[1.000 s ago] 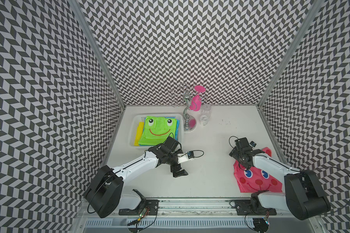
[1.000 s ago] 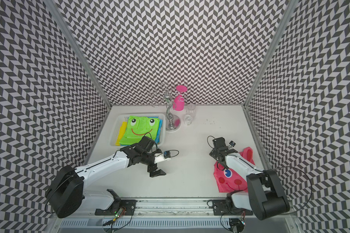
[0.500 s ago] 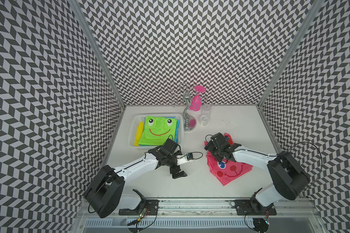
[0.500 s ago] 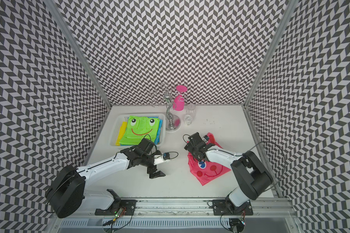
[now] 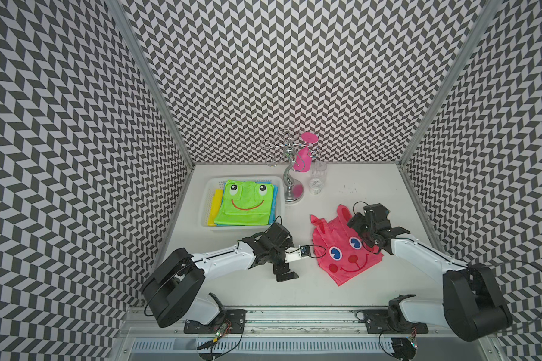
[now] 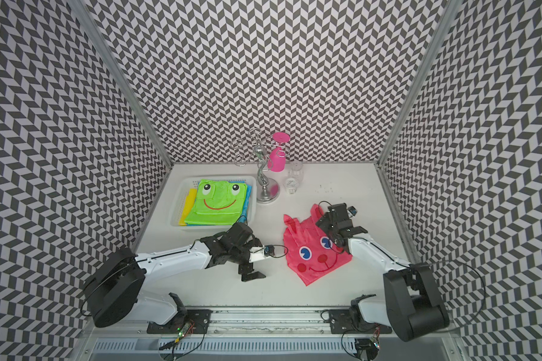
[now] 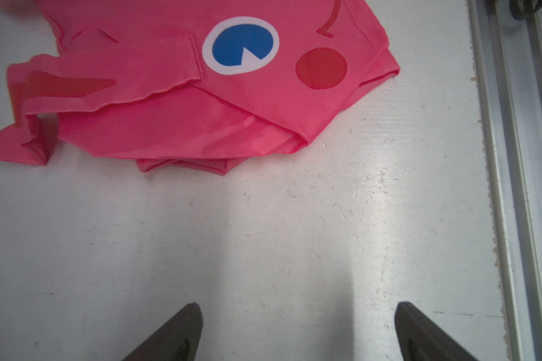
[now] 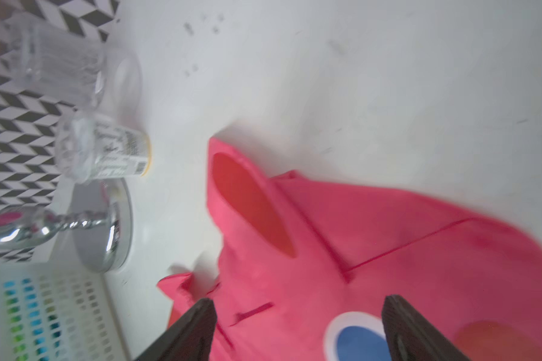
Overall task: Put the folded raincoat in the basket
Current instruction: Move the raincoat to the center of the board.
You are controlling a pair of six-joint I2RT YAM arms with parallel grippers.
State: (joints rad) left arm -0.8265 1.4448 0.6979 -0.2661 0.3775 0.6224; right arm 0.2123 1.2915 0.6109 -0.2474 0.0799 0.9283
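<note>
The folded raincoat point(image 5: 341, 254) point(image 6: 313, 254) is pink with a smiling bunny face and lies flat on the white table, right of centre. The white perforated basket point(image 5: 211, 190) point(image 6: 182, 195) stands at the back left and holds a green frog-face raincoat point(image 5: 246, 203) on yellow and blue ones. My right gripper point(image 5: 362, 229) point(image 8: 299, 304) hovers open over the pink raincoat point(image 8: 373, 250), near its ears. My left gripper point(image 5: 283, 267) point(image 7: 298, 308) is open over bare table, just left of the pink raincoat point(image 7: 201, 93), with nothing between its fingers.
A chrome cup stand point(image 5: 292, 187) with a pink cup point(image 5: 305, 154) hanging on it stands right of the basket. A clear glass point(image 5: 320, 170) and a small clear jar point(image 5: 316, 187) sit beside it. Patterned walls close three sides; a metal rail point(image 5: 294, 315) runs along the front.
The pink raincoat has moved from the front right corner toward the table's centre. My right gripper then drew back to the right across it. The left arm has barely moved.
</note>
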